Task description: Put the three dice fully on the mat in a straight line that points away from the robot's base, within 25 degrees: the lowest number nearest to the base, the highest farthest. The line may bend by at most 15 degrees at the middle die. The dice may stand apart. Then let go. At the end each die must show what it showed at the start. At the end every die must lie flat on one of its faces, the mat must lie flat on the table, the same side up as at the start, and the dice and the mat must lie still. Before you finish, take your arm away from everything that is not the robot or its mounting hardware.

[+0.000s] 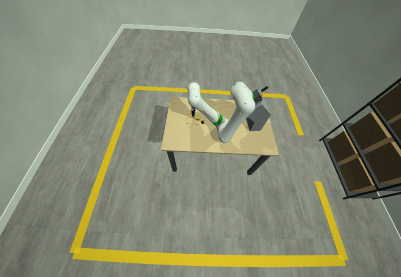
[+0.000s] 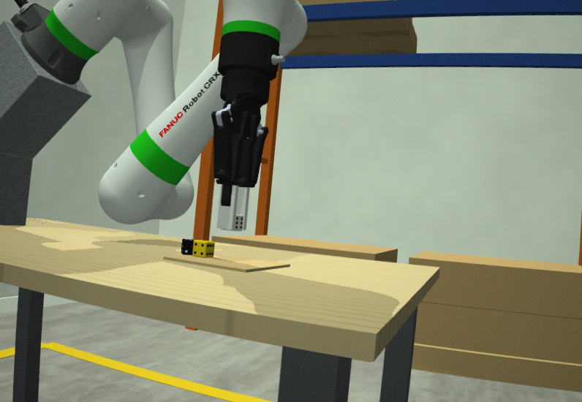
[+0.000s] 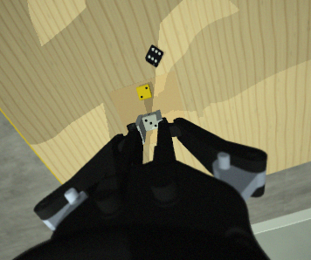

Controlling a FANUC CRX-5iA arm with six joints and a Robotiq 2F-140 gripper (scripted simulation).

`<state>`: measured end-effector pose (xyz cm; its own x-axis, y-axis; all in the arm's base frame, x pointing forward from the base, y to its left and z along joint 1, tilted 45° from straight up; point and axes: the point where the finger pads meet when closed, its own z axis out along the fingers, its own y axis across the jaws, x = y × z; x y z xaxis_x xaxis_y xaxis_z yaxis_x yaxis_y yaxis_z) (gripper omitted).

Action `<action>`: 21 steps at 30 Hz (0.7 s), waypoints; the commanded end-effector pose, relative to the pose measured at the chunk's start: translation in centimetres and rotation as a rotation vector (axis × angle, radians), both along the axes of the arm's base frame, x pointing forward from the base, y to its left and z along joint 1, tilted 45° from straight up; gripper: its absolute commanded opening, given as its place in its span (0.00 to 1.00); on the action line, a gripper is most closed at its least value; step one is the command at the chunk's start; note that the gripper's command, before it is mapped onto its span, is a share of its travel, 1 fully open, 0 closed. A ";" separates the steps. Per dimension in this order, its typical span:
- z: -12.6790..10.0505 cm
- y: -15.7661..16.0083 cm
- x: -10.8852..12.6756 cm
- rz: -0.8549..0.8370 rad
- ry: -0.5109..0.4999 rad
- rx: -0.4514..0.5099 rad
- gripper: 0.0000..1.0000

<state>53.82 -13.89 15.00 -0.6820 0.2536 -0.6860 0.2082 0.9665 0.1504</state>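
My gripper [image 1: 193, 116] [image 2: 232, 218] [image 3: 151, 119] is shut on the white die [image 2: 239, 222] [image 3: 151, 121], held in the air above the mat [image 1: 190, 122] [image 2: 249, 267] [image 3: 124, 103]. The white die shows three pips on top in the wrist view. The yellow die [image 1: 197, 118] [image 2: 202, 248] [image 3: 143, 92] lies flat on the mat near its base-side edge, two on top. The black die [image 1: 202, 122] [image 2: 186, 246] [image 3: 154, 56] lies on the table just off the mat, on the base side, six on top. The mat lies flat, partly hidden by gripper and die in the wrist view.
The arm's base sits on a grey pedestal [image 1: 258, 118] [image 2: 28, 106] at one end of the wooden table [image 1: 176, 141] [image 2: 329, 294] [image 3: 262, 57]. The arm's elbow hangs low over the table between pedestal and dice. Cardboard boxes [image 2: 493, 294] and racks stand beyond the table.
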 end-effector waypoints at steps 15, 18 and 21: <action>-2.9 -0.2 3.0 0.000 -0.001 0.000 0.13; -2.9 -0.2 3.0 0.000 -0.001 0.000 0.13; -2.9 -0.2 3.0 0.000 -0.001 0.000 0.13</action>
